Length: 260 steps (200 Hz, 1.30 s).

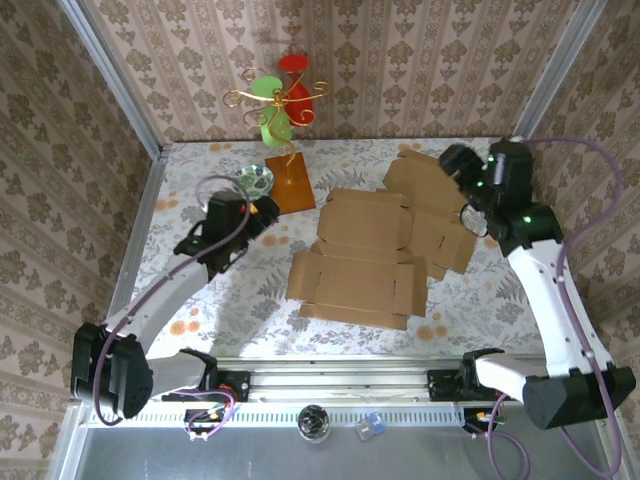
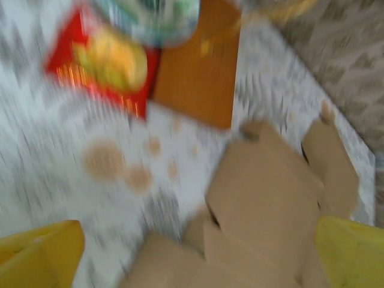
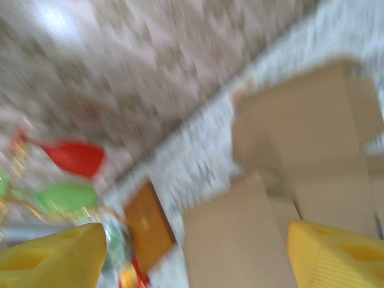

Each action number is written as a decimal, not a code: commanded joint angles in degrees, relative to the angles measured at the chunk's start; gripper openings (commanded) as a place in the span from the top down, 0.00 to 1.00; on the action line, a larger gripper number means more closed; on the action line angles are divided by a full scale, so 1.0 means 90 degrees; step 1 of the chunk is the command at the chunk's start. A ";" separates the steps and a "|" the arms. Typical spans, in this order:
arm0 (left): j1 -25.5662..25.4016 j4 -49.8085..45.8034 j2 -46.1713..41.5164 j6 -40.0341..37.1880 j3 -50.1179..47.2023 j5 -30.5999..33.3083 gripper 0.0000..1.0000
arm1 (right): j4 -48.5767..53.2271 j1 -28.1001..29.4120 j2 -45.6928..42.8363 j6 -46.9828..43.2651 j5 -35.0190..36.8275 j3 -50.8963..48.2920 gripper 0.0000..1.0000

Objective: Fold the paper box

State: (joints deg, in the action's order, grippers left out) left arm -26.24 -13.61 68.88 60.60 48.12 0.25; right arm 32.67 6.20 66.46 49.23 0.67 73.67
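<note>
At the middle of the table [image 1: 235, 300], top view, the paper box [image 1: 360, 262] lies flat, left gripper [image 1: 262, 214] at its 9 o'clock, right gripper [image 1: 458, 163] at its 2 o'clock — left wrist view, blurred, fingers [image 2: 42, 255] spread wide above the cardboard, gripping nothing — right wrist view, fingers [image 3: 51, 255] likewise wide, box at 3 o'clock.

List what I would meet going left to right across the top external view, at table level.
left arm → orange board → flat paper box → right arm
</note>
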 commanded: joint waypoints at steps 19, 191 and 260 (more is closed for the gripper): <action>-0.1415 -0.0219 -0.0397 0.3268 -0.1106 -0.0265 0.27 | 0.1337 0.0924 -0.0498 0.0939 -0.1041 -0.0774 0.33; -0.3104 0.2616 0.0543 0.5959 -0.2723 0.1265 0.50 | 0.0140 0.1607 -0.1037 0.1505 -0.2310 -0.2448 0.34; -0.3023 0.3319 0.0817 0.5812 -0.3027 0.1457 0.65 | 0.0061 0.1604 -0.1095 0.1666 -0.2358 -0.2640 0.33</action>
State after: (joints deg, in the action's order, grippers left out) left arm -54.22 11.07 74.24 113.12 22.61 11.64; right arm 34.24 20.29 57.04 62.43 -18.94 51.68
